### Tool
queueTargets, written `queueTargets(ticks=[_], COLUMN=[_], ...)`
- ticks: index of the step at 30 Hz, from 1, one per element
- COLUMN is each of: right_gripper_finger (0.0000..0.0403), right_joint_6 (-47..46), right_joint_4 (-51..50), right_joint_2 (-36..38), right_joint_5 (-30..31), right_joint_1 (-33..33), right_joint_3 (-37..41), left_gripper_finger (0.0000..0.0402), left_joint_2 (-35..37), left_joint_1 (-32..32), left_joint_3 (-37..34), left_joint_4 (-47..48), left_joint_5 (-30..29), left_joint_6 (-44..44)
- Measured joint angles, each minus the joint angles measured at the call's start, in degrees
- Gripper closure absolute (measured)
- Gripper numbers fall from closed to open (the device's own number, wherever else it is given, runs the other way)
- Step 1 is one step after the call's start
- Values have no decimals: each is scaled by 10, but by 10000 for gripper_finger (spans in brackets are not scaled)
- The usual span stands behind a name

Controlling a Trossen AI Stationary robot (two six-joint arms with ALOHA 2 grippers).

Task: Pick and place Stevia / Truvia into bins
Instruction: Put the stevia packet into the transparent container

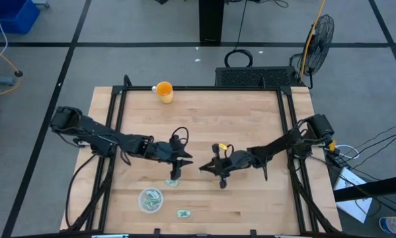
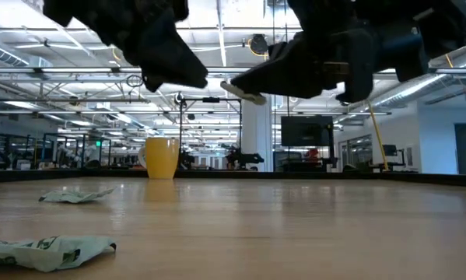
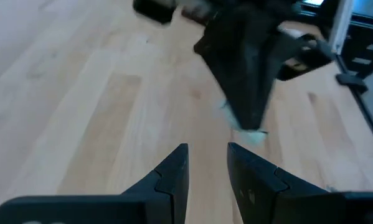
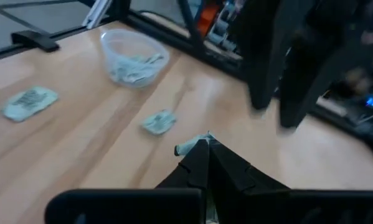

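Fingers on my right gripper [image 4: 203,149] are pinched on a sachet [image 4: 187,147], lifted clear of the table for carrying to the clear cup [image 1: 150,199]. My left gripper [image 3: 207,163] hangs near it, fingers slightly apart, empty. Two more green-and-white sachets lie flat: one [image 1: 172,182] just beyond the cup, one [image 1: 183,213] beside it. Some sit crumpled inside already.

Three loose sachets [image 4: 159,121] — one clear cup [image 4: 133,55], one yellow mug [image 1: 164,90]
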State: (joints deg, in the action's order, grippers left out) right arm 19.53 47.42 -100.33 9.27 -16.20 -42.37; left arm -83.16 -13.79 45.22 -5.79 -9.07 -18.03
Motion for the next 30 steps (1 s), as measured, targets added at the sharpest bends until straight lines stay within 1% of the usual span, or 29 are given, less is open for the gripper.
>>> queueTargets(ticks=[4,5,7,9,11,13,19,23,30], right_gripper_finger=[402,402,402,402,402,402,402,402,402], right_joint_6=[37,48,77,116,141,146,147,171,187], right_joint_4=[12,13,17,17,19,25,39,42,42], right_joint_2=[0,0,0,0,0,0,0,0,0], right_joint_5=[4,14,39,44,44,45,44,52,52], right_joint_1=[8,9,9,9,9,9,9,8,8], right_joint_3=[0,0,0,0,0,0,0,0,0], left_gripper_finger=[286,286,286,286,286,286,286,286,286], left_joint_2=[-32,-36,-45,-51,-51,-51,-51,-50,-50], left_joint_1=[0,-1,1,6,10,12,14,15,18], left_joint_3=[0,0,0,0,0,0,0,0,1], left_joint_4=[-59,-75,-107,-124,-128,-125,-118,-101,-95], left_joint_5=[1,2,0,0,0,0,2,30,38], left_joint_6=[10,7,-29,-77,-113,-121,-122,-111,-89])
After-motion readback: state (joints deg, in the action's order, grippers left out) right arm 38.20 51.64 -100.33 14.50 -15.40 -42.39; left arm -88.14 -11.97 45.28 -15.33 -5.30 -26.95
